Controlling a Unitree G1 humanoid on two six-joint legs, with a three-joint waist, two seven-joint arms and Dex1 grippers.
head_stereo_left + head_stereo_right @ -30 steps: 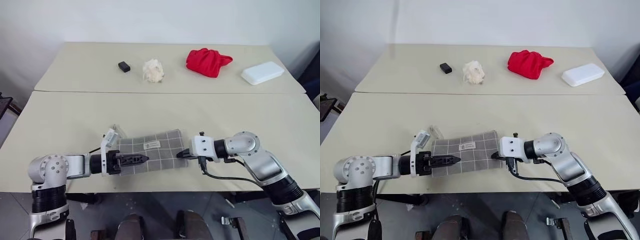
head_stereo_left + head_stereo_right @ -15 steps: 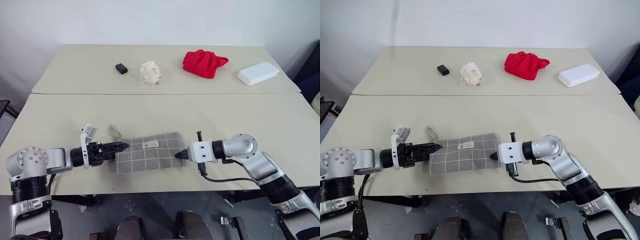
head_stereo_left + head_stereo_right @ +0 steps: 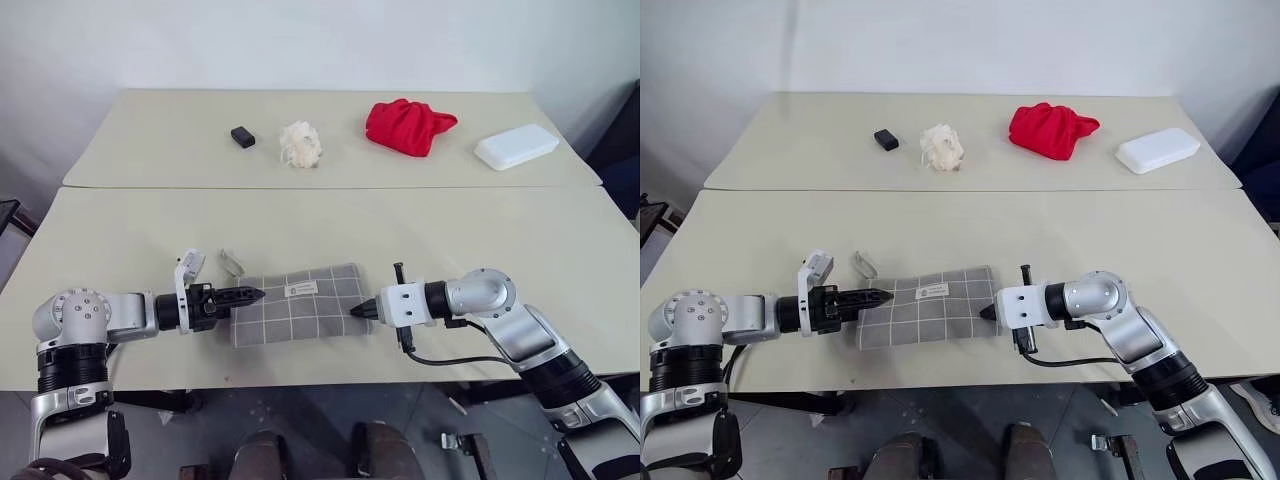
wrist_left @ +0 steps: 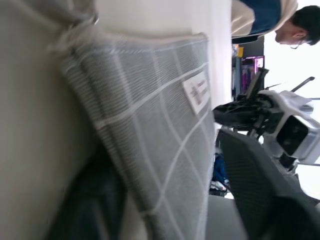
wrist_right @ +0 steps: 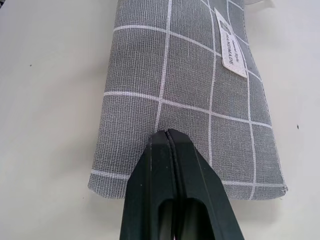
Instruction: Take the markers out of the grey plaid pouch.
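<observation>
The grey plaid pouch [image 3: 296, 304] lies flat near the front edge of the near table [image 3: 420, 232], roughly midway between that table's side edges, with its thin corner loop [image 3: 232, 263] lying on the tabletop off its far left corner. No markers lie on either table; if they are inside the pouch, extraction has not begun. The right gripper [image 5: 169, 134] has its fingers pressed together, tips resting on the fabric at the pouch's right end; whether any cloth is pinched between them cannot be told. The left gripper [image 3: 254, 293] sits at the pouch's left end, one finger [image 4: 255, 185] over the cloth; whether it is spread or clamping the edge cannot be told. Judged from this, the task is at the opening stage: the pouch is being secured at both ends, with unzipping and removal of both markers still outstanding. A small white label [image 5: 229, 46] on the pouch's upper face carries printed text; the larger line appears to read "HANDMADE", the smaller line above is illegible. No other writing is legible.
</observation>
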